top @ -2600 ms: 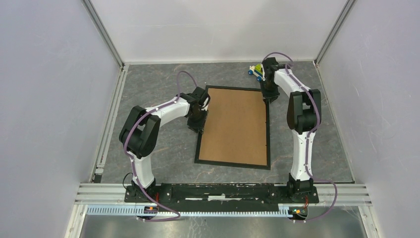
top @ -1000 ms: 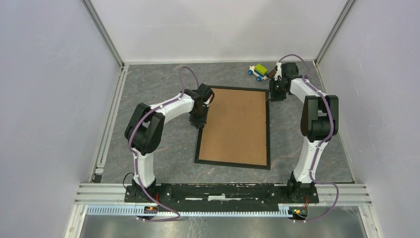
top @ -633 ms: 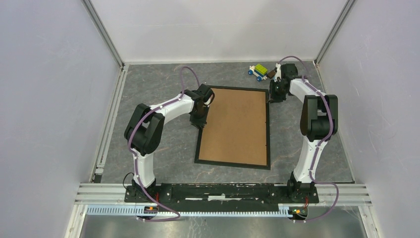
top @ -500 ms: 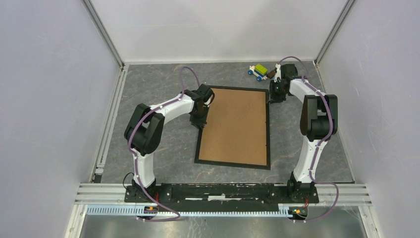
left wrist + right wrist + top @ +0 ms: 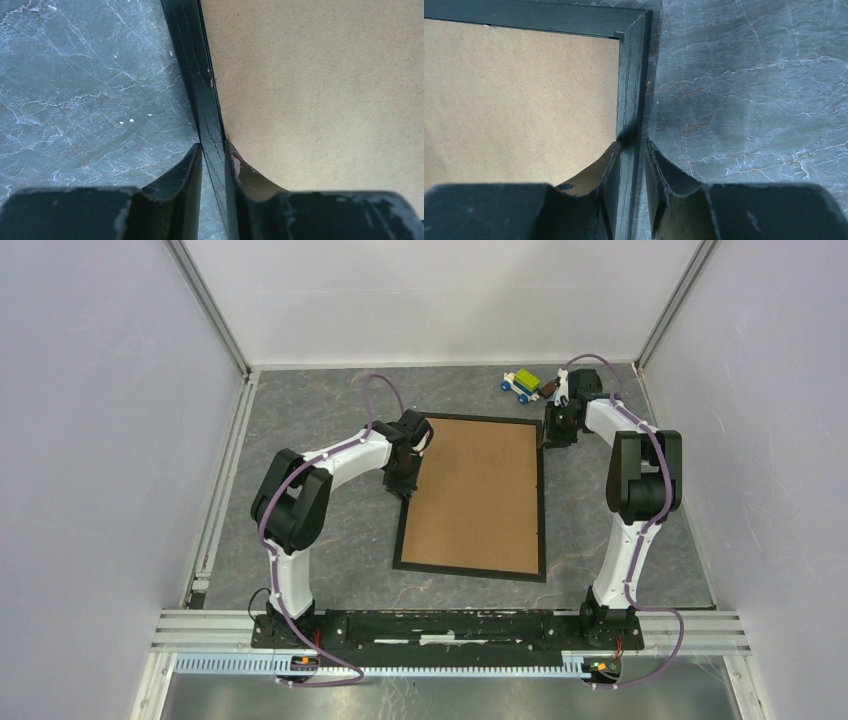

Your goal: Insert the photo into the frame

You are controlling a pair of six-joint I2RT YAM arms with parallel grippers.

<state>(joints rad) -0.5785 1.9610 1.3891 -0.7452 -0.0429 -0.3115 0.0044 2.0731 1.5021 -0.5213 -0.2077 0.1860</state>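
Black and scuffed, the left fingers (image 5: 196, 167) are pinching the left long rail of the frame (image 5: 190, 60). One finger sits on the outer side above the grey marbled tabletop (image 5: 75, 90), and the other is on the inner side over the brown backing board (image 5: 320, 90). Both touch the rail. The right fingers (image 5: 611, 165) pinch the opposite long rail in the same way, just short of the frame's far right corner, where the mitred joint shows. Their inner finger lies over the board's edge and their outer finger is over the bare stone pattern.

The thin black frame lies flat in the middle of the tabletop, between the two arms. Its long sides run away from the bases, slightly skewed. The backing board fills the frame's opening, plain side up.

The left arm (image 5: 330, 465) bends in from the left and meets the rail in its far half. The right arm (image 5: 640, 470) reaches up along the right side and curls back to the corner. A small toy car of coloured blocks (image 5: 522, 386) stands near the back wall, just beyond the right wrist and apart from the frame.
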